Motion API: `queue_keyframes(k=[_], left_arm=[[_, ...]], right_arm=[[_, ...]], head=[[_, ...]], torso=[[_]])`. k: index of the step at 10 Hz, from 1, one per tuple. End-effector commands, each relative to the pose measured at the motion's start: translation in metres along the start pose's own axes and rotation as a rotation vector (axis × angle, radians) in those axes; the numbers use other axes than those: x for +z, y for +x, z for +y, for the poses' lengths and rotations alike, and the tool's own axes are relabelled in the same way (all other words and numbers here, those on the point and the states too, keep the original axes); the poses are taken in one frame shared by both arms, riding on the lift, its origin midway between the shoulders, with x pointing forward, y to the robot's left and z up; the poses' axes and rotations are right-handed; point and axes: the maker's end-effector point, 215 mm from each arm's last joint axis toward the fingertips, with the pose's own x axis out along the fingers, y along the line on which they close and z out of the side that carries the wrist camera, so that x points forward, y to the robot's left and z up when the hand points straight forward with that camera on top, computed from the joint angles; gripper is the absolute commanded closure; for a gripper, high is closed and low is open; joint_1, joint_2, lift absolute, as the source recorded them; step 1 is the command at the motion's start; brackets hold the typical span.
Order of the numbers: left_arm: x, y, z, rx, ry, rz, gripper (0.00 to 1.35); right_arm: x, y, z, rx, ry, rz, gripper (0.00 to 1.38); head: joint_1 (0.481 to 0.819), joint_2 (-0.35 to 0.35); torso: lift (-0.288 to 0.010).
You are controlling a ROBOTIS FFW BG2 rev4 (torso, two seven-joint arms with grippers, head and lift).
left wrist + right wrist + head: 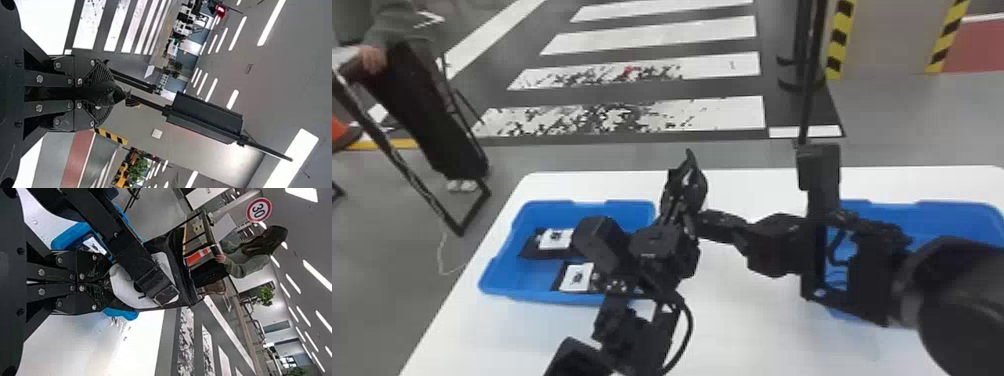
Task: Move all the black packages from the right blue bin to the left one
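We judge this the handover step: our right gripper (106, 284) pinches the black package (125, 286) right of the left blue bin (532, 297); with the left gripper seemingly closed on it too, we next verify its hold before releasing.

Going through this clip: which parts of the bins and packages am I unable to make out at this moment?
- Head view: most of the inside of the right blue bin, behind the right arm and cut off at the edge; how many packages remain there is unclear.
- Head view: the left blue bin's near right part, behind the left arm.
- Right wrist view: part of the held black package, behind the left arm.
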Motion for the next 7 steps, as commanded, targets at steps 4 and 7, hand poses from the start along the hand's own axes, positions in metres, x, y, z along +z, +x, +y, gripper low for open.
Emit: queue_keyframes(k=[4,7], left_arm=[[0.066,-0.012,0.185,0.348,0.372,-0.089,1.21],[0.048,-0.034,0.232,0.443,0.360,-0.020,0.97]], right_arm=[[-0.006,-0.027,-0.032,-0.030,0.128,-0.072,0.22],[-0.001,-0.077,-0.091,-0.178,0.155,-0.132,0.14]], head=[[0.695,0.318],[0.695,0.350]], torso=[[-0.132],[-0.132]])
